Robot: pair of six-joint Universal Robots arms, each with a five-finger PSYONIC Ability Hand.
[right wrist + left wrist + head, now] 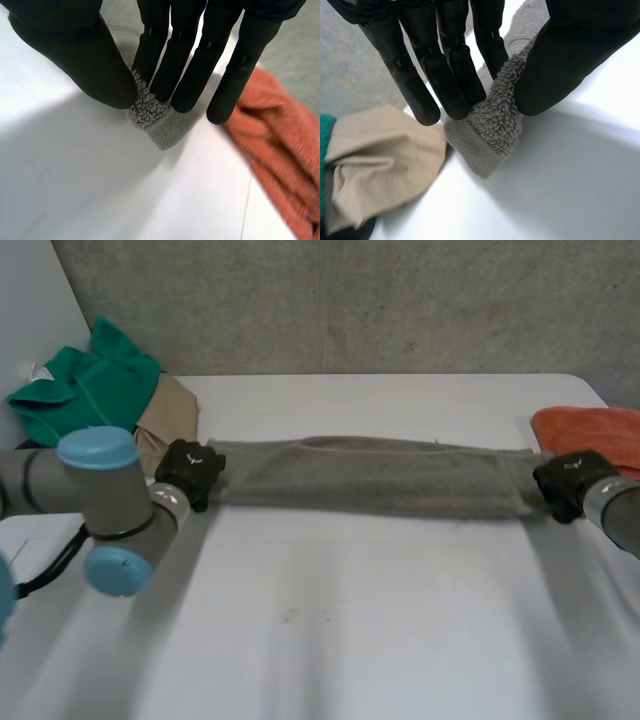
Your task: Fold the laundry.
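A: Found the grey towel [370, 478]?

B: Yes. Lying on the white table [330, 640] as one long strip, running straight from the left hand [190, 472] across to the right hand [565, 483].

A: Held at both ends?

B: Yes. Pinched at one end corner between the left fingers [455, 75] and the left thumb [570, 55]. Pinched the same way at the other end, between the right fingers [165, 60] and the right thumb [75, 55].

A: Lifted up or resting?

B: Hard to tell. Maybe just touching the table under the fingertips.

A: Anything close by?

B: A tan cloth [380, 155] just beside the left fingertips, with a green cloth [85, 390] past it. An orange cloth [285, 150] just beside the right fingertips.

A: Which way to go next?

B: Probably toward the front. Stretching away sideways from each set of fingers, toward the other hand. Just as near for one hand as for the other. So keep the ends apart and bring both toward the front, laying the towel down. Hold tight, and stay off the cloths next door.
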